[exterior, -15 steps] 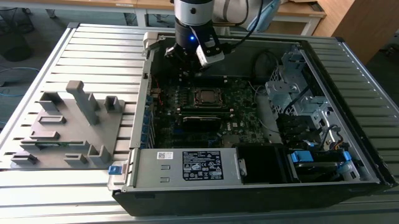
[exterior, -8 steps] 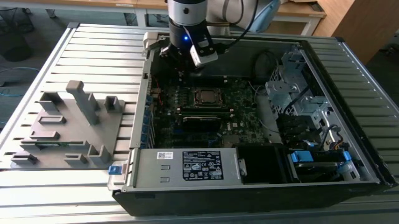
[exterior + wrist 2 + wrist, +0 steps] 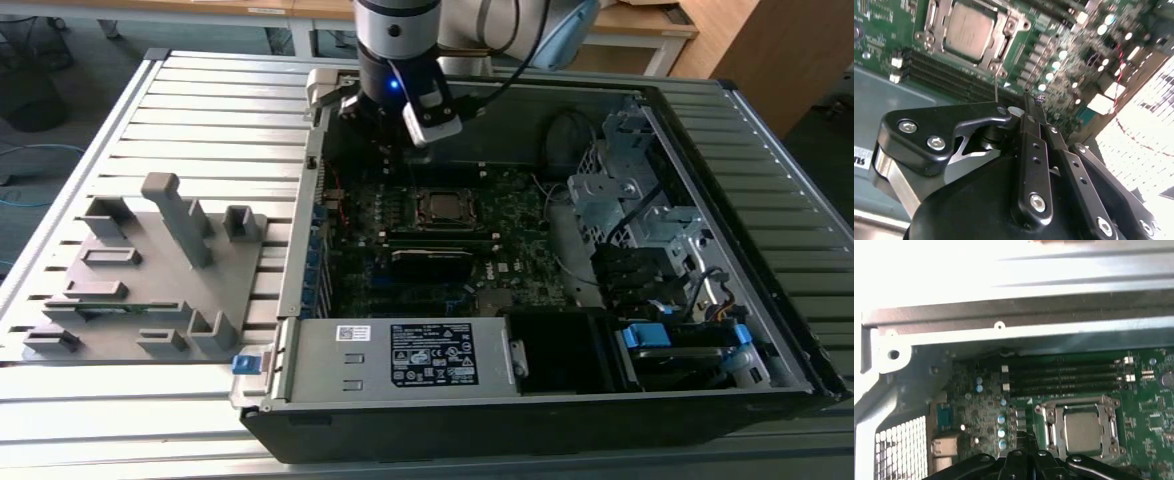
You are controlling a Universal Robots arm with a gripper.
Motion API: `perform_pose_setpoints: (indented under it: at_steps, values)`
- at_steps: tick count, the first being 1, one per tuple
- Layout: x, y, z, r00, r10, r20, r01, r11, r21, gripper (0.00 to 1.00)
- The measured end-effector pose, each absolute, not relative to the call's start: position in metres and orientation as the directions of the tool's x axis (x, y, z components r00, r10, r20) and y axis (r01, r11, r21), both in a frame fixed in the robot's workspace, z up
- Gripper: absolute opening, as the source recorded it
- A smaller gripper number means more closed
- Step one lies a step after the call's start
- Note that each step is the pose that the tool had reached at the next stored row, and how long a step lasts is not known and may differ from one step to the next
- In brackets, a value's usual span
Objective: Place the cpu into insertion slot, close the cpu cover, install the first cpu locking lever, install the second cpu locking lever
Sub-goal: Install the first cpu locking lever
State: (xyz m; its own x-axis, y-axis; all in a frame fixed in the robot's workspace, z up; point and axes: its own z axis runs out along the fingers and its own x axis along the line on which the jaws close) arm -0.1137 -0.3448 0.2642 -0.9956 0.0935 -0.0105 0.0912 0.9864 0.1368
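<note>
The cpu [image 3: 441,207] [image 3: 970,32] [image 3: 1083,429], a pale silvery square, lies in the insertion slot [image 3: 1046,412] on the green motherboard. The cpu cover [image 3: 1000,31] [image 3: 1106,401], a silvery frame, lies flat around it. My gripper [image 3: 383,135] [image 3: 1030,100] [image 3: 1026,436] hangs above the board, off to one side of the socket and towards the case's back wall in the exterior view. Its black fingers [image 3: 1026,145] are pressed together with nothing between them, clear of the socket.
The open computer case [image 3: 747,130] has steel walls all around. Black memory slots [image 3: 1069,377] run beside the socket. A drive cage [image 3: 627,190] and cables fill the exterior view's right. A grey fixture [image 3: 147,270] stands on the slatted table at the exterior view's left.
</note>
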Motion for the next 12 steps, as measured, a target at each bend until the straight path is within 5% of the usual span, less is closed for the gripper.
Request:
perform_pose_setpoints:
  at_steps: [12]
  values:
    - [-0.1140, -0.3451, 0.2617, -0.996, 0.094, -0.007, 0.091, 0.981, 0.174, 0.10]
